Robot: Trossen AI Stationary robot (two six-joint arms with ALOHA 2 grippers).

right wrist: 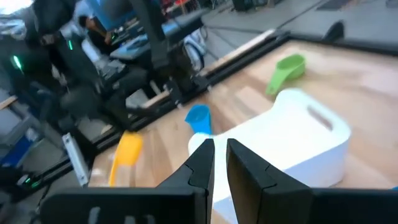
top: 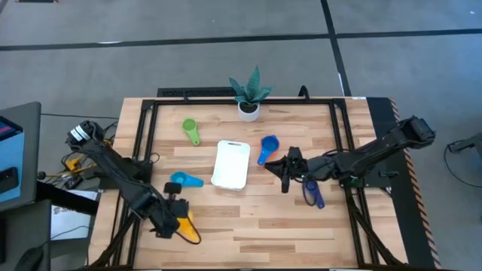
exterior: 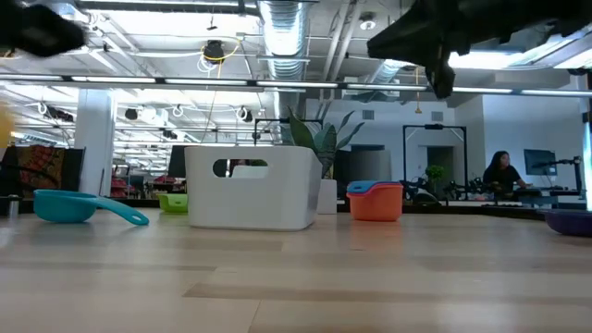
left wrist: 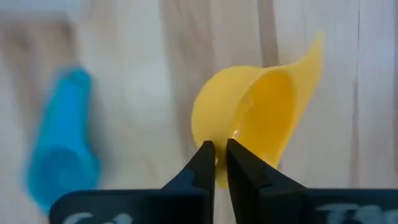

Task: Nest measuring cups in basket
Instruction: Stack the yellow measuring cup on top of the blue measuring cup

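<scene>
My left gripper (top: 172, 217) is near the table's near-left corner, shut on the yellow measuring cup (left wrist: 249, 118). My right gripper (top: 286, 179) hovers slightly open, right of the white basket (top: 231, 164), holding nothing. The green cup (top: 190, 130) lies far-left of the basket. The light blue cup (top: 184, 181) lies on the basket's left. A blue cup (top: 267, 147) sits inside an orange one (exterior: 375, 203), right of the basket. The navy cup (top: 313, 193) lies right of my right gripper. No red cup shows. My left gripper pinches the yellow cup's bowl wall at the rim (left wrist: 217, 140), on the side away from the handle (left wrist: 311, 59). One finger (left wrist: 242, 165) is inside the bowl and one (left wrist: 202, 165) outside. In the low view the cup (exterior: 4, 125) hangs clear of the table.
A white plant pot (top: 248, 110) with a green plant stands at the far edge, behind the basket. Black frame rails (top: 143, 135) run along the table's left, right and far sides. Bare wood (top: 256, 226) lies near the front middle. A person (exterior: 504, 174) sits far off in the room.
</scene>
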